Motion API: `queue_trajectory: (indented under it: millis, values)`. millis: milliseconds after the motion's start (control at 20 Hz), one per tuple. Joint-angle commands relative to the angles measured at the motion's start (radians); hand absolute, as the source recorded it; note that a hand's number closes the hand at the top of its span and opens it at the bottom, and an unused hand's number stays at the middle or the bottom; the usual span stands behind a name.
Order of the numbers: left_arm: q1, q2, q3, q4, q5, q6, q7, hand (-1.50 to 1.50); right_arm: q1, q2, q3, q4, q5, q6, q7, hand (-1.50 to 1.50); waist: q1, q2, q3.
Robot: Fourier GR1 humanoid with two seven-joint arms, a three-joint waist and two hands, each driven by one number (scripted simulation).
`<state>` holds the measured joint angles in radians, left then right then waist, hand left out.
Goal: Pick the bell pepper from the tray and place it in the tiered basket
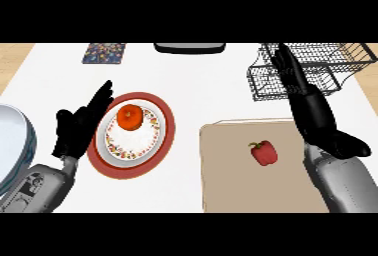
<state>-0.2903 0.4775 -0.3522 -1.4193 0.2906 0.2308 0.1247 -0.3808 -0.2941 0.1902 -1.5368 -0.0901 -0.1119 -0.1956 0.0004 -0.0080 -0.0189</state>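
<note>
Grey forearms enter from the lower edge of the head view, one at each side. Right hand: fingers straight and extended, holding nothing, raised along the right side of the tray with fingertips over the front of the tiered basket. Left hand: spread, empty, resting beside the red plate.

Task object: the bell pepper is red, has a green stem, and lies on the tan tray, right of centre, apart from the right hand. The wire basket stands on the white worktop beyond the tray's far right corner.

Step in hand (judgement): approach. The pepper is not yet grasped. The next move calls for bringing the right hand down and back to the pepper, curling the fingers round it, then lifting it clear toward the basket.

Other items: an orange fruit on a patterned white plate that sits on the red plate; a patterned coaster at the far left; a white dish at the left edge.

Labels: no readable writing or brand marks are visible.
</note>
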Motion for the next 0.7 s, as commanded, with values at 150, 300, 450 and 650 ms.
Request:
queue_trajectory:
  millis: [150,300,450,650]
  values:
    - [0.016,-0.047,0.06,0.0,0.076,-0.02,-0.003,0.0,0.227,-0.016,-0.098,-0.017,-0.223,0.265,-0.416,1.5,-0.016,0.012,0.025]
    - [0.064,-0.101,0.037,-0.015,0.106,-0.01,0.004,0.0,0.295,-0.002,-0.292,0.13,-0.211,0.046,-0.374,1.5,-0.049,0.025,0.026]
    - [0.049,-0.136,0.023,-0.017,0.12,-0.032,-0.008,0.0,0.325,0.123,-0.341,0.249,-0.427,0.207,-0.517,-1.5,-0.012,0.024,0.027]
    - [0.054,-0.148,0.023,0.02,0.097,-0.043,-0.021,0.0,0.344,0.038,-0.286,0.447,-0.228,0.424,-0.871,-1.5,0.005,0.015,0.022]
